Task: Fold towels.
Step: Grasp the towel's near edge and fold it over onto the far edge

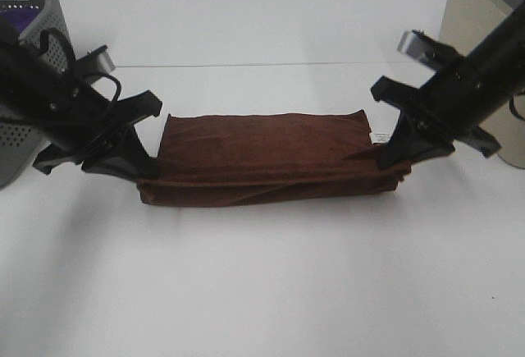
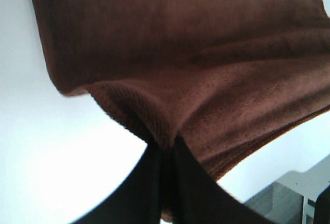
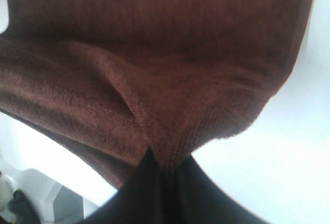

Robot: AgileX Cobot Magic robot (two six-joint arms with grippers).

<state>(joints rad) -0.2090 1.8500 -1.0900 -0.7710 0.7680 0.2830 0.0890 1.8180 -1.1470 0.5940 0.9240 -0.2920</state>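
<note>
The dark reddish-brown towel [image 1: 267, 156] lies on the white table, stretched wide between the two arms, with its near part folded over. A small white tag [image 1: 381, 137] shows at its right end. My left gripper [image 1: 146, 160] is shut on the towel's left end; the left wrist view shows the cloth [image 2: 206, 69] pinched between the black fingers [image 2: 147, 188]. My right gripper [image 1: 387, 158] is shut on the towel's right end; the right wrist view shows the cloth [image 3: 154, 64] pinched the same way between black fingers [image 3: 206, 198].
A grey perforated basket [image 1: 25, 86] stands at the far left, behind the left arm. A beige object [image 1: 480, 20] stands at the far right. The white table [image 1: 262, 283] extends in front of the towel.
</note>
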